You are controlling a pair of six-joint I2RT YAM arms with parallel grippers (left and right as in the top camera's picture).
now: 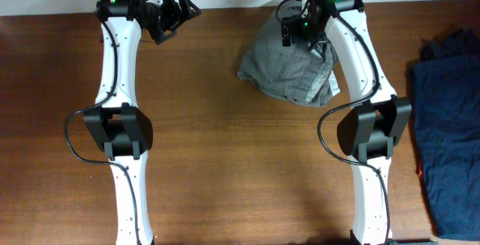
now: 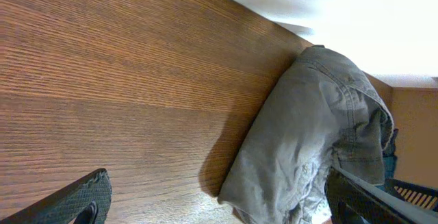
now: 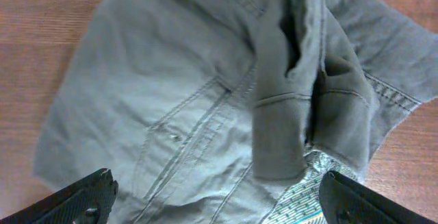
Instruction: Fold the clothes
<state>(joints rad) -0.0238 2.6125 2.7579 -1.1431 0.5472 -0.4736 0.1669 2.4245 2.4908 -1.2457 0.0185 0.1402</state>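
Brown wood-grain tabletop (image 1: 240,162) fills pretty much the whole scene, with a pale strip of background running along the far edge. The clothes (image 1: 289,69) are one mid-grey garment lying in a crumpled heap near that far edge, a bit right of centre. It's bunched up rather than flat, with one part flopped over another and stitched seams running across the cloth. In the right wrist view a patch of pale patterned lining (image 3: 301,196) peeks out from under the top layer.

The right gripper (image 3: 215,183) sits right over the garment's far side with its jaws spread wide, one finger off to each side and nothing between them but the cloth lying below. Whether the fingers actually touch the fabric is hard to call. It isn't clamped on anything.

The left gripper (image 2: 215,179) is wide open too and holds nothing. From overhead it hangs near the far-left part of the tabletop, well apart from the grey heap, over bare wood. Its wrist camera looks across the wood toward the garment, which lies off to its right.

Over at the right edge of the tabletop there's a pile of dark navy clothing (image 1: 450,125), well apart from the grey garment.
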